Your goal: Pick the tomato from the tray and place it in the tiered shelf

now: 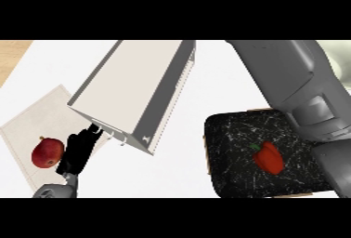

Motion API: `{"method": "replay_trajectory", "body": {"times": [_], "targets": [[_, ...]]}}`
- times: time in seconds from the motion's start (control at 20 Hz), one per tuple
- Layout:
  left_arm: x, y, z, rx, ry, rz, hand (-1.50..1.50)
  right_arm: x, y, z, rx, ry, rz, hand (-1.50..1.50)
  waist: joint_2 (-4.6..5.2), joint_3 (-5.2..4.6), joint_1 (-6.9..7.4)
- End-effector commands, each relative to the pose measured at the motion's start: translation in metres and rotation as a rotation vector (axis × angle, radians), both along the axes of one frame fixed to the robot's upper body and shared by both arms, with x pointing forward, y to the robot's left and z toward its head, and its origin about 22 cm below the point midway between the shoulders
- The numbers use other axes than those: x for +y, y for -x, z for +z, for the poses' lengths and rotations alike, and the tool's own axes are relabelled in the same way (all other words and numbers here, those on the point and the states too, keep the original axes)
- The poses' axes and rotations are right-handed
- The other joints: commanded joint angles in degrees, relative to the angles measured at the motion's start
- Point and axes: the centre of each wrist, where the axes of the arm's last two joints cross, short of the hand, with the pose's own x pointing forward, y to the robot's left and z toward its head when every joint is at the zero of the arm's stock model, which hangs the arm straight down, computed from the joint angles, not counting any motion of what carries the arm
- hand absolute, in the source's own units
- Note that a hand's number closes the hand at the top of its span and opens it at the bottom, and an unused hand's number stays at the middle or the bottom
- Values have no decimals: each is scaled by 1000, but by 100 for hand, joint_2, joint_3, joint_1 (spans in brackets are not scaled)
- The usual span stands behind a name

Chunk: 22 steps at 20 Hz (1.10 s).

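Observation:
A red vegetable point(269, 158) with a green stem, shaped more like a pepper than a tomato, lies on the black speckled tray point(233, 139) at the right. The tiered shelf point(133, 88), a pale boxy unit, stands tilted at the upper middle of the white counter. My left hand point(77, 153) is open at the lower left, fingers pointing up toward the shelf's near corner, holding nothing. My right forearm point(308, 97) crosses the tray's right side from the upper right. Its hand does not show.
A beige mat point(31, 123) lies at the left with a red and yellow fruit point(47, 154) on it, just left of my left hand. White counter point(182, 167) shows between shelf and tray.

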Motion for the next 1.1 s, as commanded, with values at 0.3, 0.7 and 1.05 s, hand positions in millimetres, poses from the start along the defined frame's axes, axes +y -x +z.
{"method": "replay_trajectory", "body": {"times": [0.3,0.7,1.05], "targets": [[9,3,-7,14,-4,-16,0,61,7,-34,45,123,52,150,46,-11,90],[-14,-10,5,-8,13,-46,0,42,-3,-92,615,-137,149,-150,80,-4,227],[-12,-13,7,-13,-3,-72,0,46,-4,-77,802,-414,176,-150,84,-9,394]]}}
